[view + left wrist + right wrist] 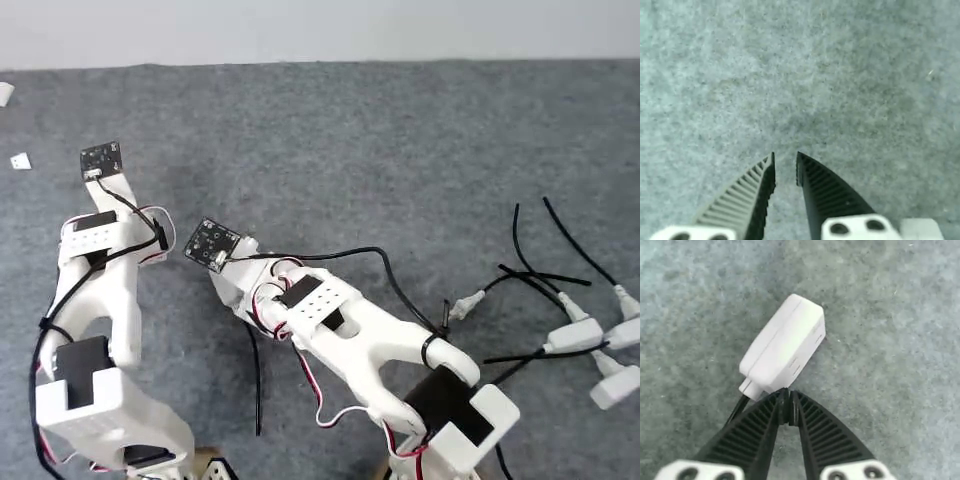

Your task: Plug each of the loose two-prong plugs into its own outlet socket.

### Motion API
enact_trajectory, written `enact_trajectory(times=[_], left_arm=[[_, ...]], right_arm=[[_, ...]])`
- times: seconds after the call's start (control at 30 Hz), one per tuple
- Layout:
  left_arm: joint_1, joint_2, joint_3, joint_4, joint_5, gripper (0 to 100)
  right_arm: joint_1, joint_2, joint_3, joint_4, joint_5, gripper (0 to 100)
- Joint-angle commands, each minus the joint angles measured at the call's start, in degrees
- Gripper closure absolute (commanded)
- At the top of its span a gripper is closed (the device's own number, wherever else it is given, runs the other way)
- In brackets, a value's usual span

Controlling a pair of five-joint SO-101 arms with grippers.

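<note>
A white outlet block (pixel 782 345) lies on the grey carpet with a black cable (pixel 740 407) leaving its near end. My right gripper (pixel 788 399) is shut, its tips just short of that end and beside the cable, with nothing seen between them. My left gripper (pixel 785 159) hangs over bare carpet, its fingers a narrow gap apart and holding nothing. At the right of the high view a small white two-prong plug (pixel 463 306) lies on its black cable. Farther right lie white blocks (pixel 573 335), (pixel 615 385), (pixel 628 300). The right arm (pixel 330 310) covers its gripper in the high view.
Black cables (pixel 545 275) tangle around the white blocks at the right edge. Another black cable (pixel 257 385) runs out from under the right arm toward the front. Two white scraps (pixel 20 160) lie at the far left. The left arm (pixel 95 250) stands at the left.
</note>
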Motion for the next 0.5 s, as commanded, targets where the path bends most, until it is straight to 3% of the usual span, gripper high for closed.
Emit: enact_trajectory(times=[0.0, 0.23, 0.47], left_arm=[[-0.3, -0.7, -2.9, 0.4, -0.1, 93], [-1.7, -8.7, 2.9, -1.6, -0.1, 93], [1.2, -16.4, 11.9, -7.0, -0.1, 93]], right_arm=[[-3.9, -0.5, -1.7, -0.5, 3.1, 99.0], [-4.8, -0.1, -1.4, -0.4, 4.7, 98.7], [-3.4, -0.8, 0.2, -0.5, 4.5, 99.0]])
